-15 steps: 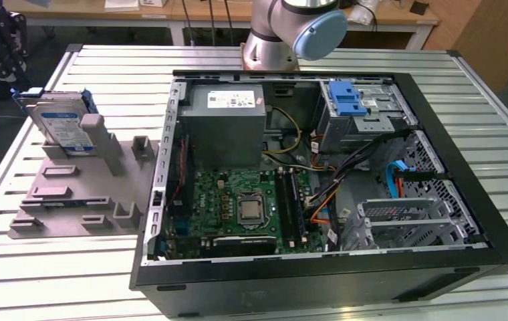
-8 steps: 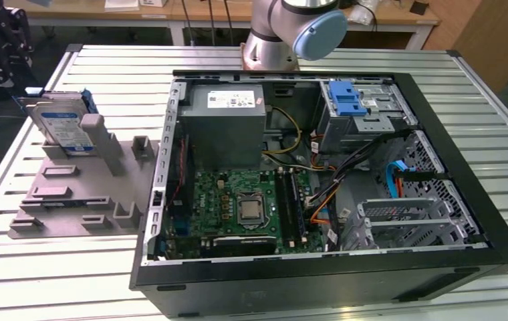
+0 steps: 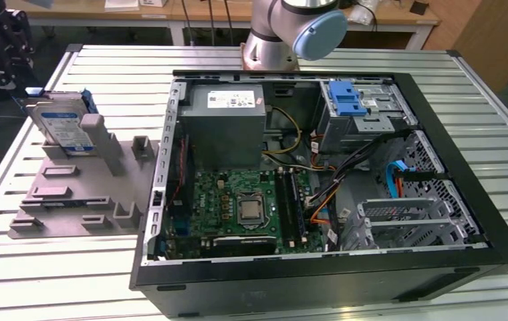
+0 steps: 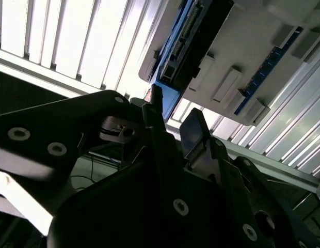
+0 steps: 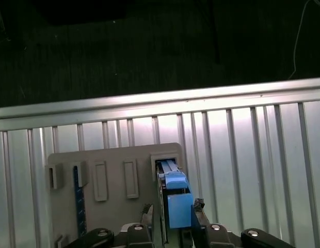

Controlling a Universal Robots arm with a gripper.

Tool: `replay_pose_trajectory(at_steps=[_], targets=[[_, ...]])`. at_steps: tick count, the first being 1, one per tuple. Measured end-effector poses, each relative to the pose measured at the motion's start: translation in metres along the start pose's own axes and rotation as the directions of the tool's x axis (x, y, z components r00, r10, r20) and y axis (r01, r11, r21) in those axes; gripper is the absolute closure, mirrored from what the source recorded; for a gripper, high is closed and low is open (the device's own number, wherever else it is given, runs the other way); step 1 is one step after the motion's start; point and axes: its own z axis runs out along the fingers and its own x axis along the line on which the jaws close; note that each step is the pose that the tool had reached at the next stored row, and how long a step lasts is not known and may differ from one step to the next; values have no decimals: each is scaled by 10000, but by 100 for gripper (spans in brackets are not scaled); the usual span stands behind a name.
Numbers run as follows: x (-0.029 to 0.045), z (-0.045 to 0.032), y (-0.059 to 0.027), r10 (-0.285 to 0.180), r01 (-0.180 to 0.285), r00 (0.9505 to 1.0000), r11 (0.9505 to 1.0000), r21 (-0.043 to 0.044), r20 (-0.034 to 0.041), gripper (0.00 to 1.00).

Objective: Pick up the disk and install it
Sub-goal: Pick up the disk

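1. Arm [image 3: 283, 30] is reaching out toward the exterior view's left, with the gripper [image 5: 171, 207] pointing down.
2. Fingers [image 4: 154, 121] are hanging spread open just over the disk [image 3: 62, 124], gripping nothing.
3. Disk is standing upright in the grey holder [image 3: 75, 200].

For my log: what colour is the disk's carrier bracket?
The disk has a blue bracket, clearest in the first wrist view.
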Motion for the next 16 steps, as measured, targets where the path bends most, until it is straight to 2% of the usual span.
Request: replay_pose_trajectory(at_steps=[3,4,9,16], targets=[[-9,9,0,-31,31,10000,10000,-2,-2,57],[-11,18,0,-32,32,10000,10000,-2,-2,51],[-28,66,1,-36,36,10000,10000,5,-72,51],[-29,71,1,-36,36,10000,10000,5,-74,51]])
